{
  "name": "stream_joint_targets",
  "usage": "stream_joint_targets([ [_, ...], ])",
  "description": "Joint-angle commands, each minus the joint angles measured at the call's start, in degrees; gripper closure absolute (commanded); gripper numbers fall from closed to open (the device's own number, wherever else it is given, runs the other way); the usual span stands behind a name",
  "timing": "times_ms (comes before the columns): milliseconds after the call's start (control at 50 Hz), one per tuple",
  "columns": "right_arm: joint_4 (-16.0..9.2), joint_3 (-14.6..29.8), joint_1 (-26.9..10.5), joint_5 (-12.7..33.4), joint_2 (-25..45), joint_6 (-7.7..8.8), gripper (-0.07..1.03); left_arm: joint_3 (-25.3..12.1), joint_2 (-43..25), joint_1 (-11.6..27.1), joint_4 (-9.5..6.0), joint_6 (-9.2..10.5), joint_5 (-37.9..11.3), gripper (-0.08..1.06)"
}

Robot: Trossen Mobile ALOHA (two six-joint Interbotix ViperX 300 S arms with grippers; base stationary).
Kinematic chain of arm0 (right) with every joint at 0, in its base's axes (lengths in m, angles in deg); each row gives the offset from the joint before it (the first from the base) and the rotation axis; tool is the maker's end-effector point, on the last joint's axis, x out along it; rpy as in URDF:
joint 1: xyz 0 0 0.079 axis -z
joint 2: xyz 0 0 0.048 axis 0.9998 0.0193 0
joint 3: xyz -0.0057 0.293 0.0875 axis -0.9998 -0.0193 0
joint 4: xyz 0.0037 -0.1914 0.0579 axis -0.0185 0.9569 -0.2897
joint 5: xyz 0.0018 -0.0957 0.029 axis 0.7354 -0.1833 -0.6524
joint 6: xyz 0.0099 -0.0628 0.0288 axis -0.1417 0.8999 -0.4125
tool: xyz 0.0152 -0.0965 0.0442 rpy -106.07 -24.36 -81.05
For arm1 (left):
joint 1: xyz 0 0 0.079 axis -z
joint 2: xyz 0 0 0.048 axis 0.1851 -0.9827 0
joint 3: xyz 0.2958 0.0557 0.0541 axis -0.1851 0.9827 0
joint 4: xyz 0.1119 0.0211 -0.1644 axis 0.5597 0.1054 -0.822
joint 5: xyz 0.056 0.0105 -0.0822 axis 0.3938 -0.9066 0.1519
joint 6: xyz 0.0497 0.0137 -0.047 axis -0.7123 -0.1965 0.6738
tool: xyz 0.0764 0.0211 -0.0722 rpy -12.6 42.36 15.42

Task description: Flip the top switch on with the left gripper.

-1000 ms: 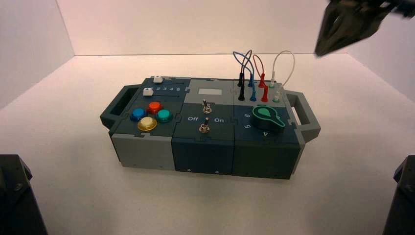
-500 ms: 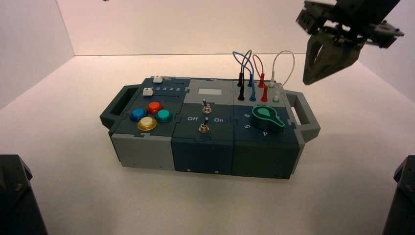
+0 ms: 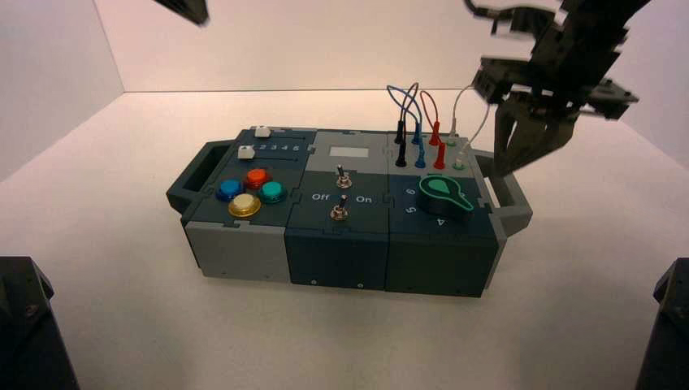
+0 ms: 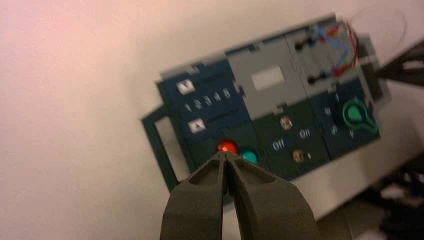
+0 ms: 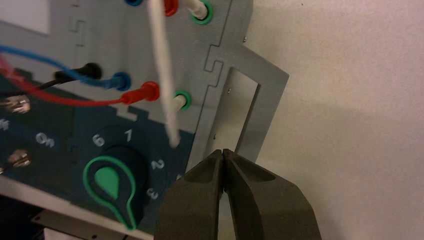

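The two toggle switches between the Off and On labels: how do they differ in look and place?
The top switch stands toward the back of the box, near the grey panel; the lower switch stands nearer the front edge. The top switch has a pale lever, while the lower switch has a darker one. Both are small metal toggles in the dark middle section, and neither pincer touches them.

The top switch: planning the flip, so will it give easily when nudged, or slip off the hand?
The top switch is a slim metal lever seated in the box, so it likely pivots stiffly and snaps over. Being thin and smooth, it may slide off the left hand, whose shut fingers form a narrow wedge.
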State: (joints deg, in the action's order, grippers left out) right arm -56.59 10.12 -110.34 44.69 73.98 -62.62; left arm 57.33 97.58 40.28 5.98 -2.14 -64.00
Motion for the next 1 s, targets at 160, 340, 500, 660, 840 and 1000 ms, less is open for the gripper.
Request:
stream_joint_targets([
  [160, -0.26, 0.79, 0.0, -2.29, 2.46, 0.09, 0.99, -3.16, -2.72, 5.54, -0.18, 1.49, -3.69, 1.01],
  [340, -0.26, 0.88, 0.0, -3.16, 3.34, 0.09, 0.99, -2.55, -2.72, 7.29, -0.35, 3.34, -6.59, 1.01],
  [500, -0.26, 1.32, 0.0, -3.6, 4.83, 0.18, 0.99, -2.02, -3.78, 9.14, -0.44, 5.54, -6.94, 1.01],
  [660, -0.18, 1.58, 0.0, -3.87, 7.03, 0.35, 0.99, -2.46, -7.47, 10.37, -0.7, 6.24, -6.94, 1.01],
  [840, -0.09, 2.2, 0.0, -4.39, 10.02, 0.62, 0.99, -4.13, -13.36, 11.43, -1.05, 7.29, -6.94, 1.01],
  [1000, 0.0, 2.37, 0.0, -4.48, 10.28, 0.88, 0.99, -6.24, -18.19, 12.04, -1.05, 9.67, -6.59, 1.01],
])
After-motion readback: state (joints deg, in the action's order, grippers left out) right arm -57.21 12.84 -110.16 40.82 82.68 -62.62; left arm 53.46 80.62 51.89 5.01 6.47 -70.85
